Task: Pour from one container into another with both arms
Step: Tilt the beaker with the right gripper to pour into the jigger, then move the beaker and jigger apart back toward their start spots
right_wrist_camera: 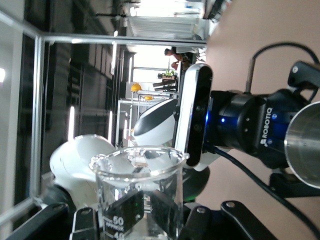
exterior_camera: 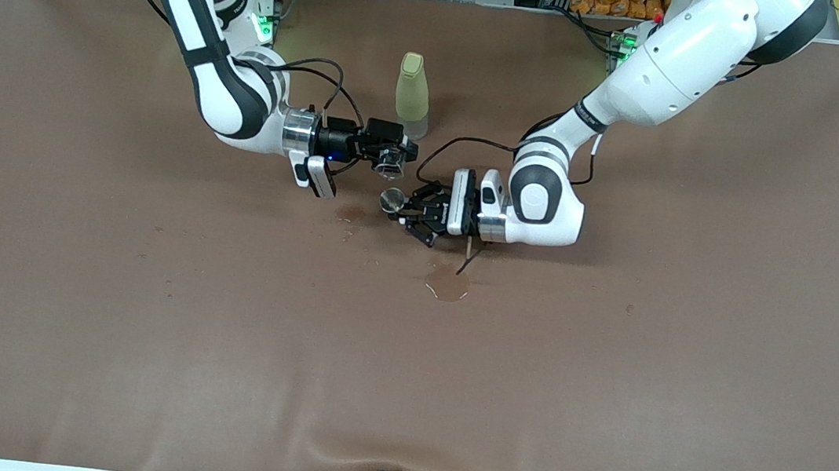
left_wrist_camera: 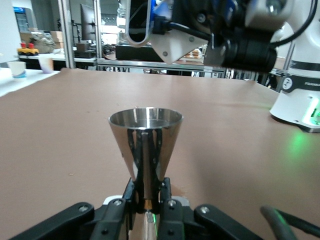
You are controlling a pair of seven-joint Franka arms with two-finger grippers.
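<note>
Brown table (exterior_camera: 137,353) with a wet spot (exterior_camera: 447,282) low middle | left gripper (exterior_camera: 408,207) grips metal cup (exterior_camera: 392,200), middle | right gripper (exterior_camera: 395,155) grips tipped clear cup (exterior_camera: 389,165) just above | bottle (exterior_camera: 412,96) higher up | pour looks finished

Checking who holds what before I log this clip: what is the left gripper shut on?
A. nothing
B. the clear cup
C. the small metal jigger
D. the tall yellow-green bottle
C: the left wrist view shows the left gripper pinching the waist of the upright metal jigger, while the clear cup sits in the right gripper and the bottle stands free on the table.
</note>
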